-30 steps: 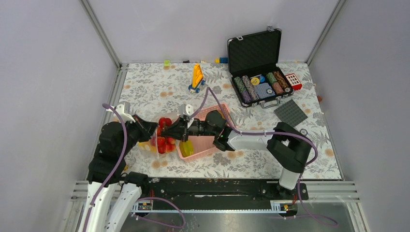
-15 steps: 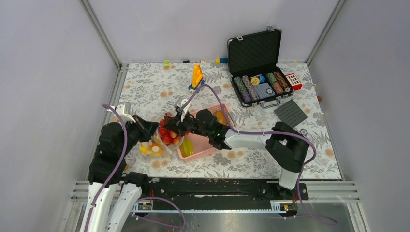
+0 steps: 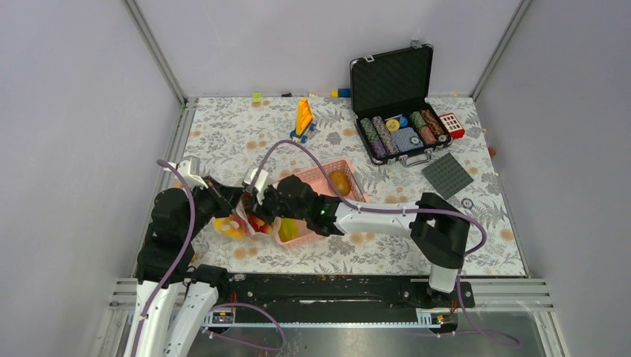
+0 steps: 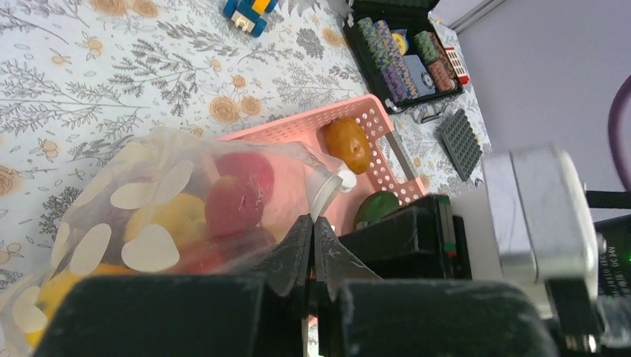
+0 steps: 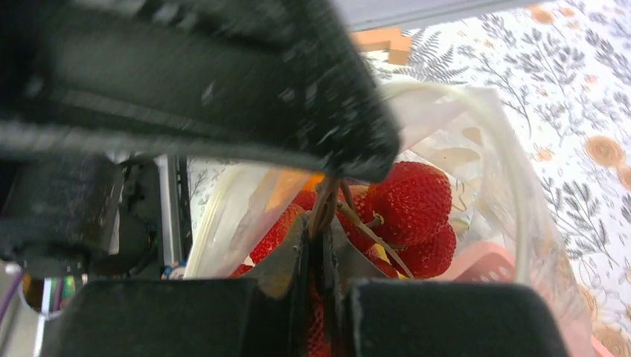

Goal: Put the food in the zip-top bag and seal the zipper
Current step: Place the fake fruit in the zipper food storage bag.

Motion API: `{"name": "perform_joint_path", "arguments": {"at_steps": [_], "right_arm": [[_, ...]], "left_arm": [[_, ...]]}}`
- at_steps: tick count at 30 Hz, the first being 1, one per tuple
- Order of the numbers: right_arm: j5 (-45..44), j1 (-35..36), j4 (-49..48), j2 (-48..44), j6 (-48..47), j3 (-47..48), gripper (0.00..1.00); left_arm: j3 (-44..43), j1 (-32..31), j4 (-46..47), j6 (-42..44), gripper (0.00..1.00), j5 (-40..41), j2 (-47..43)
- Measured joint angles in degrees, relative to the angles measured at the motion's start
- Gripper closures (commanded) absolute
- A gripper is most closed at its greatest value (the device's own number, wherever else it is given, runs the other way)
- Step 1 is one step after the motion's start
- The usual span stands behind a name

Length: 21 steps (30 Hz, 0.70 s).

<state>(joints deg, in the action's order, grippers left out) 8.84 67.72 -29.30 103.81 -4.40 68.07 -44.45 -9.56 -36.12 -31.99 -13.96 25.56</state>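
– Zip-top bag (image 3: 242,223): position, please.

– Just off the left rim of the pink basket (image 3: 350,177), held up by the left gripper. It is clear film with pale dots, crumpled and bulging.

– Orientation?

– The mouth edge is uppermost. It runs from the left gripper, pointing toward the basket's left rim, and that is the long axis as the zip-top bag hangs. The body sags below that edge, level with the basket's near-left corner.

– Left gripper (image 4: 312,227)?

– Jaws clenched, fingertips together on the film at the bag's mouth end, on the side away from the basket.

– Right gripper (image 5: 322,229)?

– It reaches across the basket's left rim. Jaws are likewise clenched, pinching strawberry stems in the bag's mouth right beside the other gripper.

– Food?

– Inside the bag there are red strawberries (image 5: 413,201) packed under the held edge and a yellow piece (image 4: 175,219) lower down, farther from the basket. In the basket itself, a brownish-yellow piece (image 4: 348,143) lies at the far end and a green piece (image 4: 376,208) in the near-left corner.

– Zipper (image 5: 513,171)?

– It shows as a pale strip curving round the strawberries on the basket side. Whether it is pressed together along its length, I cannot tell.
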Motion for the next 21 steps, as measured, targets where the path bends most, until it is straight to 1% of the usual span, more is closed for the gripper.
{"name": "perform_joint_path", "arguments": {"at_steps": [3,8,16,20,21], "right_arm": [[-4.1,0.0,6.6,0.8,4.1,5.2,1.0],[-13.0,0.0,16.7,1.9,15.0,12.1,1.0],[-24.7,0.0,23.4,2.1,28.2,14.8,1.0],[-28.4,0.0,26.1,2.7,33.0,17.1,1.0],[-29.1,0.0,26.3,2.8,34.4,17.3,0.95]], "left_arm": [[0.0,0.4,1.5,0.0,1.0,0.0,0.0],[0.1,0.5,2.3,0.0,1.0,-1.6,0.0],[0.6,0.5,3.1,0.0,1.0,-4.3,-0.1],[1.0,0.6,3.4,0.0,1.0,-5.4,-0.1],[1.0,0.7,3.5,0.0,1.0,-5.6,-0.2]]}}
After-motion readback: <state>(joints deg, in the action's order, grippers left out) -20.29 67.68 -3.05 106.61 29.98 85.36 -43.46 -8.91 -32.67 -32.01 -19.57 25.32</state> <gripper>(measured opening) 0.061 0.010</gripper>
